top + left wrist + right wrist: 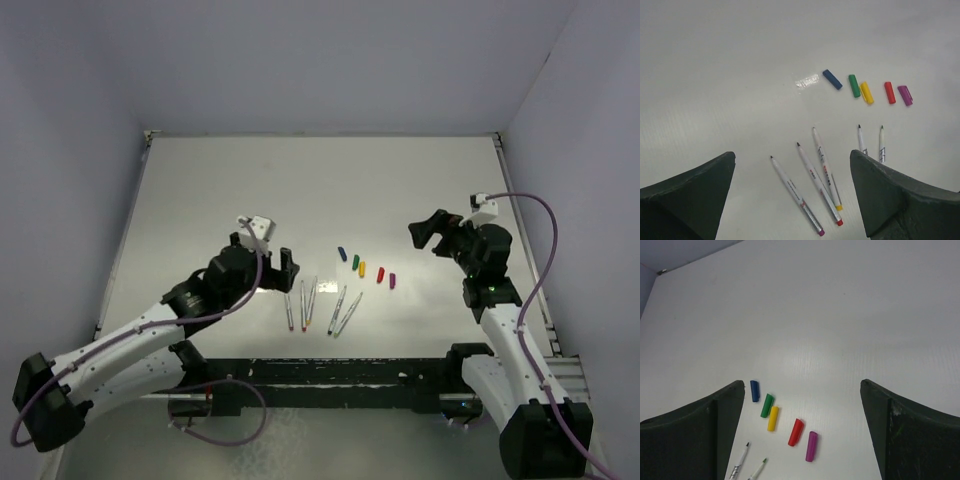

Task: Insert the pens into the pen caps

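Five white pens lie fanned on the table: three (817, 185) between my left fingers' line of sight, with purple, red and yellow ends, and two (861, 140) partly hidden by the right finger. They also show in the top view (303, 305). Beyond them lie the caps in a row: blue (832, 79), green (854, 85), yellow (866, 92), red (889, 92), purple (905, 95). The left gripper (270, 266) (792, 155) is open and empty, above and left of the pens. The right gripper (428, 232) (802, 382) is open and empty, right of the caps (796, 432).
The white table (320, 190) is bounded by grey walls at the back and both sides. A black rail (330, 375) runs along the near edge between the arm bases. Two pen tips (741, 457) show at the bottom left of the right wrist view.
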Controlling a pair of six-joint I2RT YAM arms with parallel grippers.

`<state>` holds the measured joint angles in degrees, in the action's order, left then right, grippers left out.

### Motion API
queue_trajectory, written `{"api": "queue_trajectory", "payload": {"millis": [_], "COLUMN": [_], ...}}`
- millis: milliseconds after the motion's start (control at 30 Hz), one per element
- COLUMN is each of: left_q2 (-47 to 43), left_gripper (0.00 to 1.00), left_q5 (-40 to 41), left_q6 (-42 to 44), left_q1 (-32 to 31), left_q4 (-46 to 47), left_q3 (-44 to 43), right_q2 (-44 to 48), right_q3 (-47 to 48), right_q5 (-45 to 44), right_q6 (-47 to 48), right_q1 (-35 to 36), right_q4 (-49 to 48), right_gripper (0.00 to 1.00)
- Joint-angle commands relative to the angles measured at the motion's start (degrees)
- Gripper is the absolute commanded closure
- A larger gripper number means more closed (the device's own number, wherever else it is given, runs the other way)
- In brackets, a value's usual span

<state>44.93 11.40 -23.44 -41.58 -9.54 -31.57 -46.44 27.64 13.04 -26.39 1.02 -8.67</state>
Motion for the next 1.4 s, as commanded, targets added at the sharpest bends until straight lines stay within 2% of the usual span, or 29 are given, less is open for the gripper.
{"api": "queue_trajectory", "payload": {"millis": [0,100,267,400,533,700,867,1200,1300,1367], "left_q2": [8.2,9.1,4.0,-0.7,-3.7,4.0,13.0,14.6,15.9,17.3], "left_gripper": [0.01,0.01,0.01,0.01,0.01,0.01,0.01,0.01,0.1,0.23], "left_q5": [16.1,18.2,19.7,20.6,23.2,22.3,17.3,12.8,10.9,10.1], "left_q6": [-2.2,-4.1,-7.1,-8.0,-13.2,-19.3,-20.9,-24.9,-25.1,-25.1], "left_q1": [-10.9,-11.1,-11.1,-11.1,-11.0,-10.6,-10.6,-10.6,-10.7,-10.7], "left_q4": [0.8,0.7,-0.4,-0.8,-5.8,-14.4,-15.6,-13.1,-11.1,-10.3], "left_q3": [-4.7,-4.7,-0.9,2.9,3.2,-1.1,-3.5,-1.7,-1.3,-1.3], "right_q2": [0.5,1.1,3.5,2.1,-2.4,-6.2,-7.6,-10.7,-12.3,-13.0], "right_q3": [1.4,2.5,3.6,5.1,7.6,9.4,9.4,8.3,8.6,8.8], "right_q5": [3.0,2.4,-3.3,-10.4,-19.8,-28.5,-31.4,-33.3,-33.3,-33.1], "right_q6": [1.7,2.9,4.8,4.8,4.6,3.5,2.8,1.5,0.5,0.0], "right_q1": [0.0,0.0,3.0,9.9,18.6,25.1,26.3,26.3,26.3,26.3], "right_q4": [-2.5,1.2,5.8,7.2,9.5,11.9,13.8,14.4,14.4,14.4], "right_gripper": [0.0,0.0,0.0,0.0,0.0,0.0,0.0,0.0,0.02,0.04]}}
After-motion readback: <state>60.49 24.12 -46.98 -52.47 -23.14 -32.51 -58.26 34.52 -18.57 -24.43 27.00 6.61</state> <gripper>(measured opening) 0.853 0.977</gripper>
